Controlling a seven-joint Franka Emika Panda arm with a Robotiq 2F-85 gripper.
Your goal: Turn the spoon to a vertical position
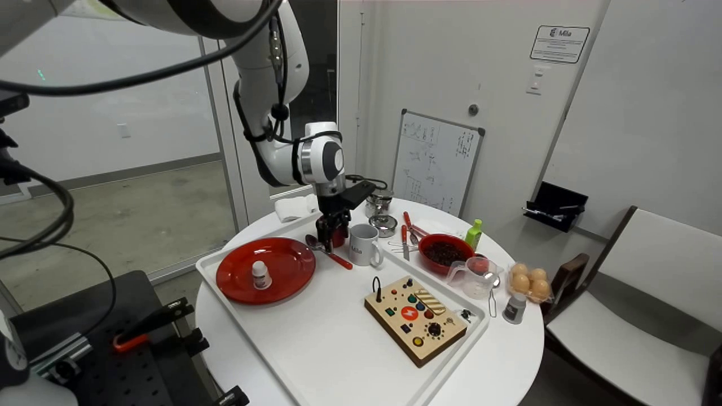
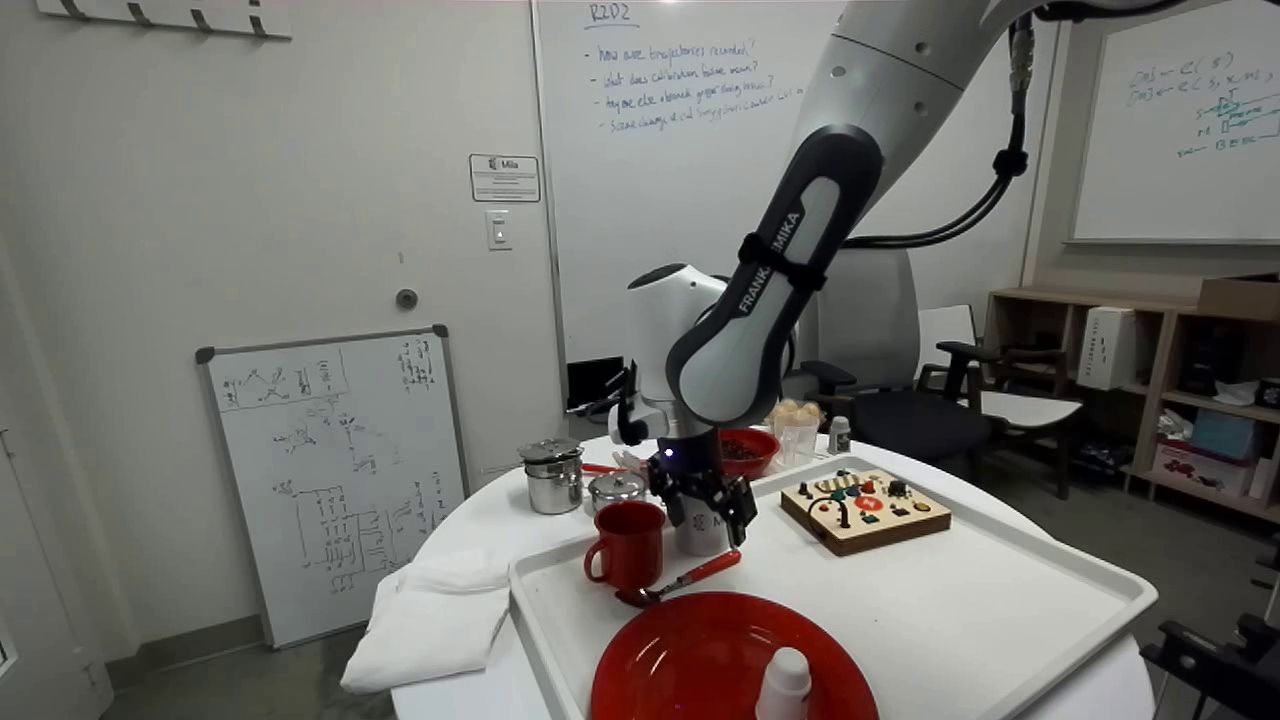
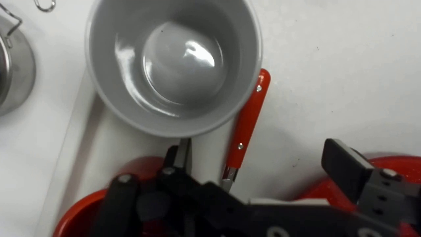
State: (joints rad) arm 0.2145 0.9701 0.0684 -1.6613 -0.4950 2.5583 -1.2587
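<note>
In an exterior view the red plate (image 1: 236,279) lies at the left, a small white bottle (image 1: 261,275) upright on it. Just right of the plate, flat on the white tray (image 1: 316,338), is the spoon (image 1: 340,260): bowl end left and far, red handle slanting right and near. The claw (image 3: 257,154) hangs over it, its fingers (image 3: 342,168) spread wide and holding nothing. In the wrist view the handle shows between them, closer to the finger at that view's left, so I would shift that way to centre on it before going down; a lopsided squeeze could skid the spoon along. The tips are not yet low enough to straddle the handle. The red cup (image 2: 634,545) stands just beside the bowl end, and the grey mug (image 1: 362,248), next to the right, crowds the handle. Room is tight, so a grip near the spoon's middle, a small lift and a slow wrist turn should serve better than dragging it round. I take "vertical" as straight on the tray rather than stood on end. Farther right, the wooden box (image 1: 418,320) is well apart and should not hinder.
</note>
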